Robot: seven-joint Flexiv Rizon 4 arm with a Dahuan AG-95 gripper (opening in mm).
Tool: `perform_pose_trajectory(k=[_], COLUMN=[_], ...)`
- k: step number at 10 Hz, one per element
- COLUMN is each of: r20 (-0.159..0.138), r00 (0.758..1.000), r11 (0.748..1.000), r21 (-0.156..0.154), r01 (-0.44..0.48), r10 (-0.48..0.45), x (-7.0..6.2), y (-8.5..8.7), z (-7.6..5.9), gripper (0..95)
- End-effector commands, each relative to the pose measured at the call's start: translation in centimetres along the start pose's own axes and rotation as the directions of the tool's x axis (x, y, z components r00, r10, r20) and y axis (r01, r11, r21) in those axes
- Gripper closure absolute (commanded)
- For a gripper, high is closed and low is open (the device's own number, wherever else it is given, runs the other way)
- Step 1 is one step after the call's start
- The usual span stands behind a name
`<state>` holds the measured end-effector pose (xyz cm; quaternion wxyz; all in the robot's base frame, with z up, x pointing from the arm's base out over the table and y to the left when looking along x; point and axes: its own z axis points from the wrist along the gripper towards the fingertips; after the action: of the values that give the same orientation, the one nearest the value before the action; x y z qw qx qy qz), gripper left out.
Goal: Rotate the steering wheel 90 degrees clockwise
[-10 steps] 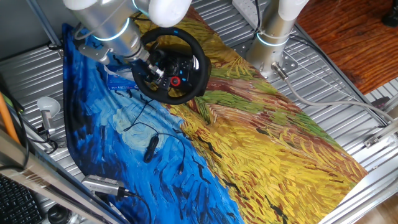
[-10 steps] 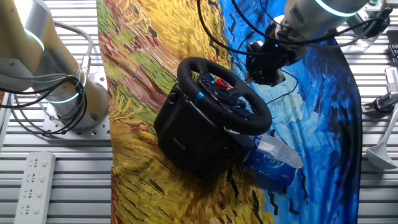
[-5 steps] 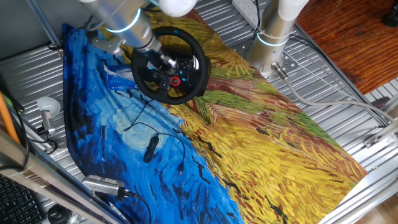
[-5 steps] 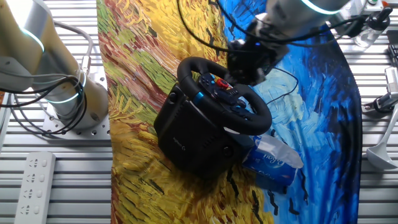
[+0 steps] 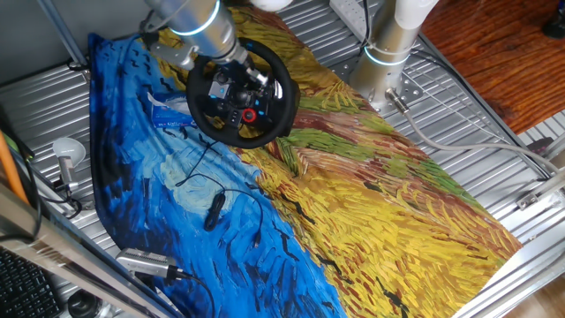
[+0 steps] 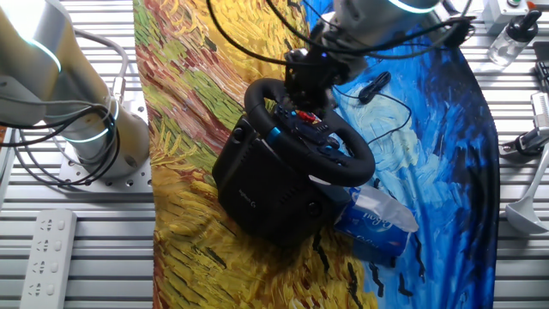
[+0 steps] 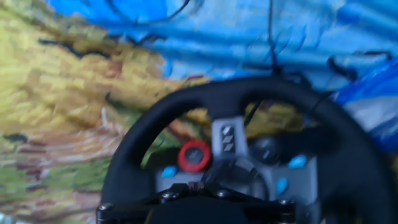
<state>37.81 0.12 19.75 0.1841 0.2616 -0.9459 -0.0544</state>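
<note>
The black steering wheel (image 5: 265, 131) stands tilted on its base at the far side of the painted cloth. Its hub has a red knob (image 5: 250, 114) and bluish buttons. My gripper (image 5: 237, 87) hangs over the hub, inside the rim, just above the red knob. In the other fixed view my gripper (image 6: 302, 96) is at the upper part of the wheel (image 6: 360, 159). The hand view is blurred and shows the rim (image 7: 186, 98) and the red knob (image 7: 194, 155) close ahead. The gripper (image 7: 196, 185) there looks shut and empty.
A small black cabled device (image 5: 214, 210) lies on the blue part of the cloth. A blue tissue pack (image 6: 377, 219) lies against the wheel's base. A second arm's base (image 5: 388, 53) stands beside the cloth. A power strip (image 6: 47, 249) lies on the slatted table.
My gripper has moved from beside the wheel, over the blue cloth, to above the hub inside the rim. The wheel has not visibly turned.
</note>
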Motion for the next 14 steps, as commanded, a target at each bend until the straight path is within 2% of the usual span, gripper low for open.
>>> perform_pose_trajectory(k=[1,5,14], r20=[0.004,0.006,0.000], r00=[1.000,1.000,0.999], r11=[1.000,1.000,0.999], r21=[-0.001,-0.008,-0.015], r01=[-0.009,-0.014,-0.033], r10=[0.009,0.014,0.033], x=[0.10,0.36,0.31], y=[0.52,1.28,1.30], z=[0.22,0.70,0.77], gripper=[95.0,95.0,95.0])
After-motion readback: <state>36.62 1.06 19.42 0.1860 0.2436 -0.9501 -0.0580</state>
